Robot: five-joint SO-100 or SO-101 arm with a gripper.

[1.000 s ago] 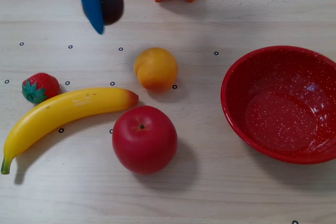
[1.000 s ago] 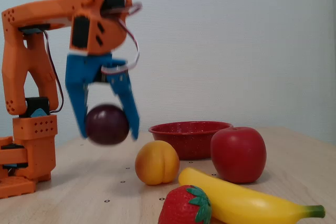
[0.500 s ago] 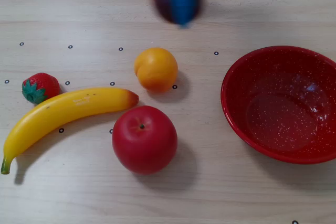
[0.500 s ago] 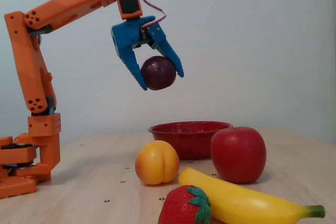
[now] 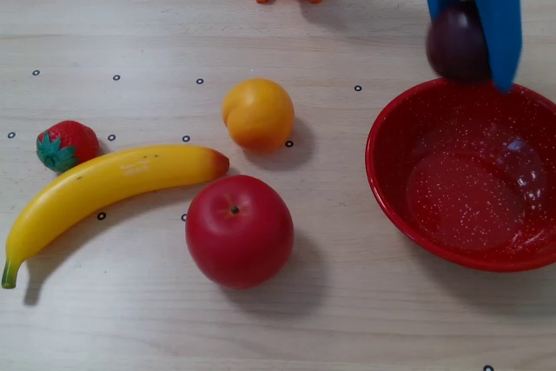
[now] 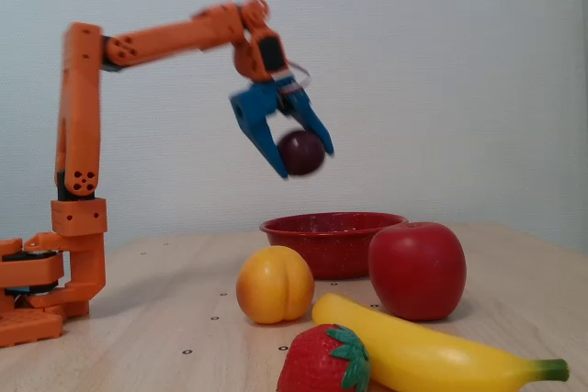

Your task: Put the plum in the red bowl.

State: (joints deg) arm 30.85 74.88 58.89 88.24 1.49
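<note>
One blue gripper [image 6: 303,149] hangs in the air, its two fingers clamped on the plum [image 6: 300,152], well above the table [image 5: 365,319]. Seen from above, the plum [image 5: 456,44] sits over the far rim of the red bowl [image 5: 408,215], right of the orange fruit [image 5: 258,114] and the apple [image 5: 239,230].

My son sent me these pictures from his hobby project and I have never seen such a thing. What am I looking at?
It is a small orange robot arm on a wooden table. One picture looks down from above, the other from the side at table height. The blue tool at its end grips a dark plum, held in the air near a red bowl. On the table lie an apple, a banana, a strawberry and an orange fruit.
</note>
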